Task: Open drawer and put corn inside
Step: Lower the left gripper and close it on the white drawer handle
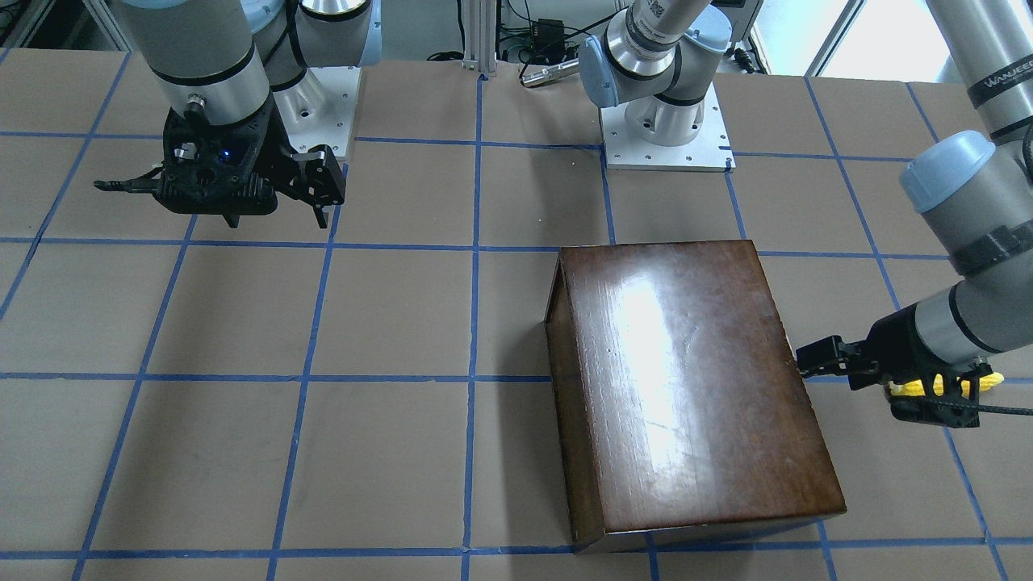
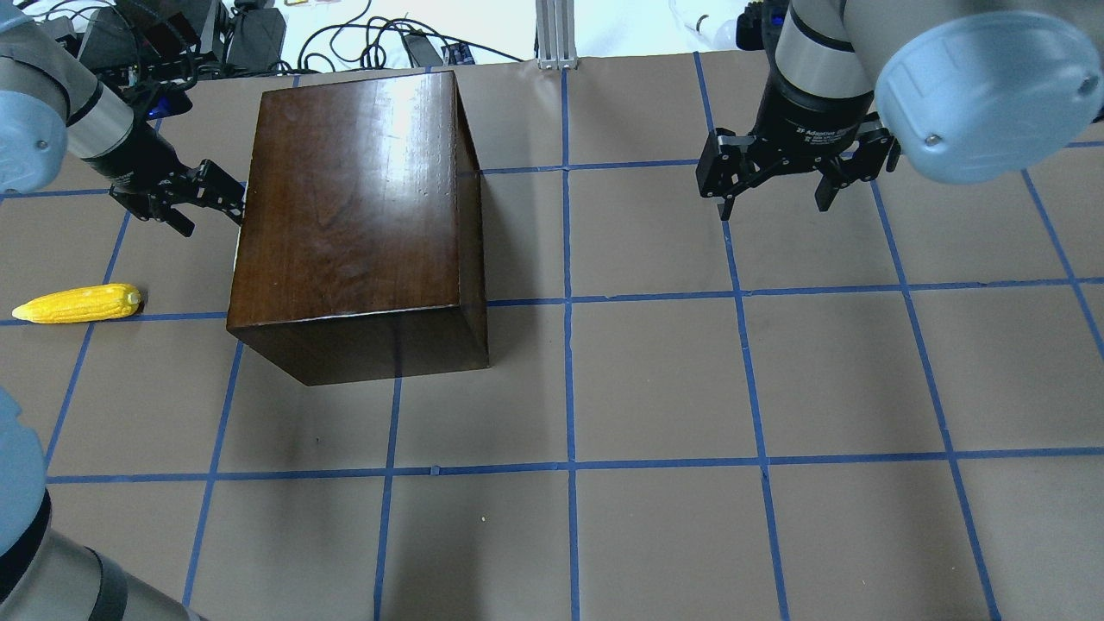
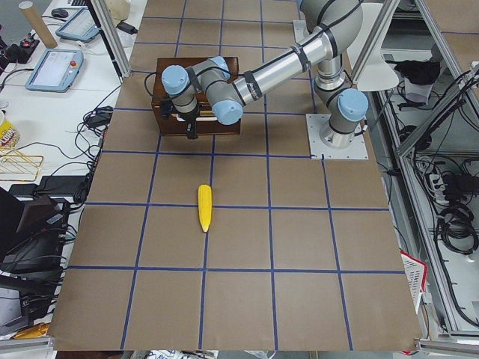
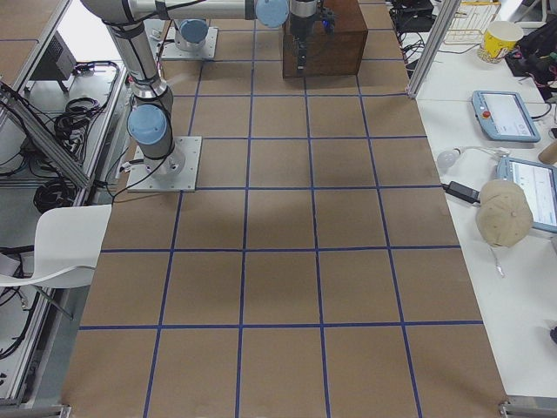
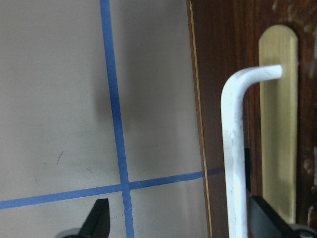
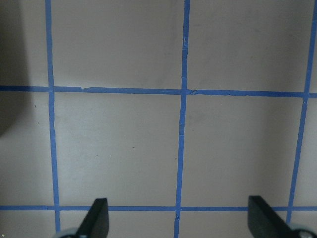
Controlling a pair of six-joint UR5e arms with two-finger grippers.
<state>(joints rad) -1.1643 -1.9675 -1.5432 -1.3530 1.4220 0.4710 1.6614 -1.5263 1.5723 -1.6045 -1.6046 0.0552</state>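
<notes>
Wrist camera, left: left gripper (image 5: pixel 181 220) spread wide, white handle (image 5: pixel 235 148) between fingers (image 5: pixel 96 220), ungripped (lined up for pull); drawer (image 5: pixel 223 49) shut, front dark brown.
Overhead: corn (image 2: pixel 78 304) lies on table (image 2: pixel 655 379) left of wooden box (image 2: pixel 354 190), apart, awaiting pickup; yellow, tapered, kernel-textured. Right gripper (image 2: pixel 774 211) hangs spread, empty, well away from box.

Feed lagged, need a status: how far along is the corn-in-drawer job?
Nothing finished: the drawer is shut in the box. In hand: the left gripper is open around its white handle. Left: pull it open, then load the corn lying on the table. The right gripper hangs open.
</notes>
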